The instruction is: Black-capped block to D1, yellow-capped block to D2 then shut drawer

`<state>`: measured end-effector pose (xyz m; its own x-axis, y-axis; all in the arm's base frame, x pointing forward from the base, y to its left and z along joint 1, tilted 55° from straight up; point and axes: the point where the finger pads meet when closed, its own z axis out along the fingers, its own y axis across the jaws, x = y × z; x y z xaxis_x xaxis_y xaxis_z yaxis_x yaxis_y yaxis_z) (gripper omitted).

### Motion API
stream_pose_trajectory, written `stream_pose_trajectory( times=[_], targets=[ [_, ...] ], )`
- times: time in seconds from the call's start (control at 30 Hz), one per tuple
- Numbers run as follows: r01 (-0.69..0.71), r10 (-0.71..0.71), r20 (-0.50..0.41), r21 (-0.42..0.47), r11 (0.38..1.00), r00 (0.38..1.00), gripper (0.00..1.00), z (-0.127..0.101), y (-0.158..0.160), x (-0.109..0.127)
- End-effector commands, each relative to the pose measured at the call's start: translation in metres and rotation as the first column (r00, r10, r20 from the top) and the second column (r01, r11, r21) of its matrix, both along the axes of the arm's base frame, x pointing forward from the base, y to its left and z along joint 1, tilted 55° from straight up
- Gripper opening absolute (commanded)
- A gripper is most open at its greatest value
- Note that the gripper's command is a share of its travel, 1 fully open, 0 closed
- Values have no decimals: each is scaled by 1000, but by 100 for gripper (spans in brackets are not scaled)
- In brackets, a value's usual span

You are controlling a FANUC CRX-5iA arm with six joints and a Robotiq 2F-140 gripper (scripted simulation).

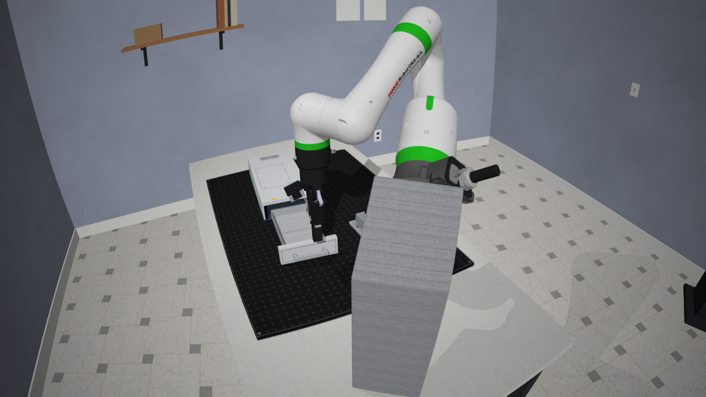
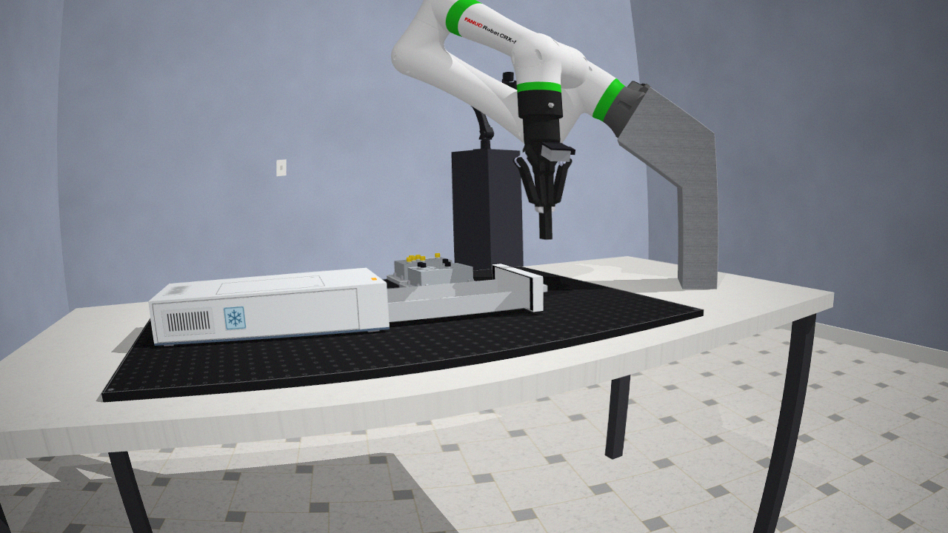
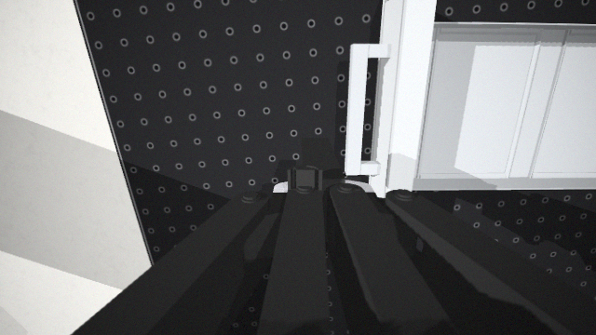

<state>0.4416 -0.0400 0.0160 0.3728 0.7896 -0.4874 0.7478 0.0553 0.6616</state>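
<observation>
Clenched and pointing straight down, the tool (image 1: 317, 239) (image 2: 545, 237) (image 3: 314, 159) has its slim black fingers together with nothing between them! It hangs above the front end of the open drawer (image 1: 291, 220) (image 2: 457, 303) (image 3: 494, 107), and the wrist view puts the tips near one end of the pale handle (image 1: 310, 255) (image 2: 545, 288) (image 3: 356, 109), on the outer side of the drawer front (image 1: 286, 252) (image 2: 537, 292) (image 3: 412, 93).

Over to the white cooler (image 1: 276, 175) (image 2: 265, 308), and the orange lamp (image 1: 273, 198) (image 2: 373, 279) is lit, with the drawer standing well out of the housing! Pale floor panels and a cross divider show inside it.

And the cooling blocks? Both are out of the drawer, on the far side of it in the exterior view. There's the grey block with black caps (image 2: 430, 275), nearer the drawer, and beyond it the grey block with yellow caps (image 2: 403, 268). The drawer wall hides their lower parts, so whether each sits flat within its locators, I cannot tell.

Up top, the grey pedestal (image 1: 404, 296) (image 2: 699, 218) covers most of that area. The white arm (image 1: 395, 64) (image 2: 549, 59) reaches over from it, while the cooler rests on the black perforated board (image 1: 296, 306) (image 2: 298, 361) (image 3: 209, 46), which lies on the pale tabletop (image 1: 305, 365) (image 2: 398, 397) (image 3: 37, 70).
</observation>
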Motion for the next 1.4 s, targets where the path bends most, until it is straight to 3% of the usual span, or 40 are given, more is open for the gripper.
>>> stream_pose_trajectory(
  times=[0.0, 1.37],
  targets=[
    [-1, 1, 1, 0, 1000, 1000, 10, -7, 6, 0],
    [-1, 1, 1, 0, 1000, 1000, 10, -37, -15, 23]
  ],
)
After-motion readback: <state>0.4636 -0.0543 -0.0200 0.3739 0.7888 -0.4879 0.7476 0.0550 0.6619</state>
